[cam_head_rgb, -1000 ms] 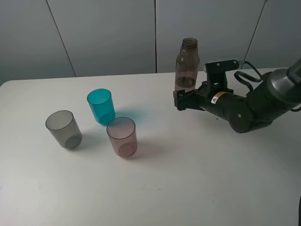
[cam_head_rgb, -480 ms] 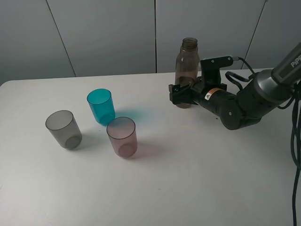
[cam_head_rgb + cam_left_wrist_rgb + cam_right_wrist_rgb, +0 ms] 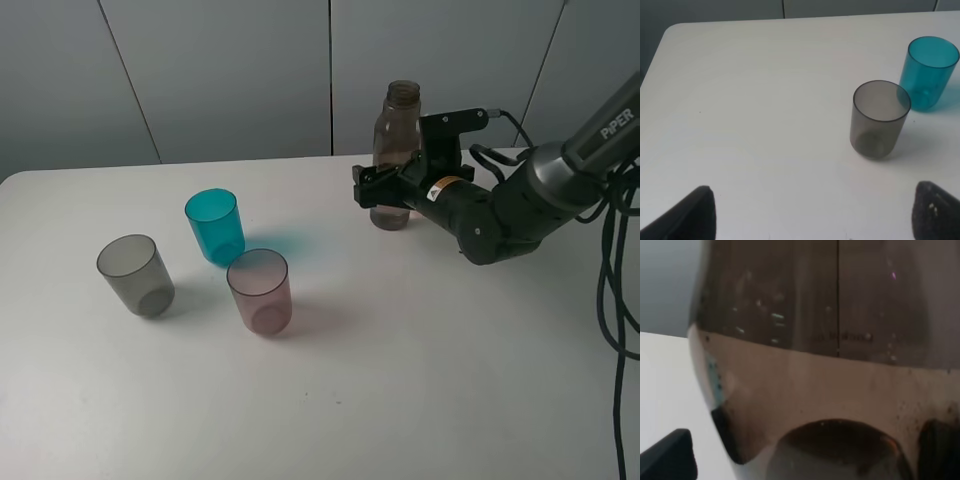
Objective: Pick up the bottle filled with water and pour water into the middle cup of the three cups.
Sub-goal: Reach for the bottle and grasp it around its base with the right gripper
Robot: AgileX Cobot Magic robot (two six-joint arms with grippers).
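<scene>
Bottle (image 3: 396,125), tall, slim, smoky brown-grey translucent plastic and uncapped, stands upright on the white worktop (image 3: 420,380), upper centre-right of the exterior high view. Grasping is the step in hand: the right tool (image 3: 384,193) straddles its lower body, jaws wide apart; whether a pad touches it I cannot tell. Next it should close, lift and carry leftward to the translucent teal-blue plastic tumbler (image 3: 214,226). Meanwhile the left tool (image 3: 810,212) gapes, empty.

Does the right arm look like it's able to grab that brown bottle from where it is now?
Most likely yes. The right claw stands open with the bottle upright between its jaws, low on the bottle's body, and nothing sits in the gap to block it. It seems to need only to close.
</scene>
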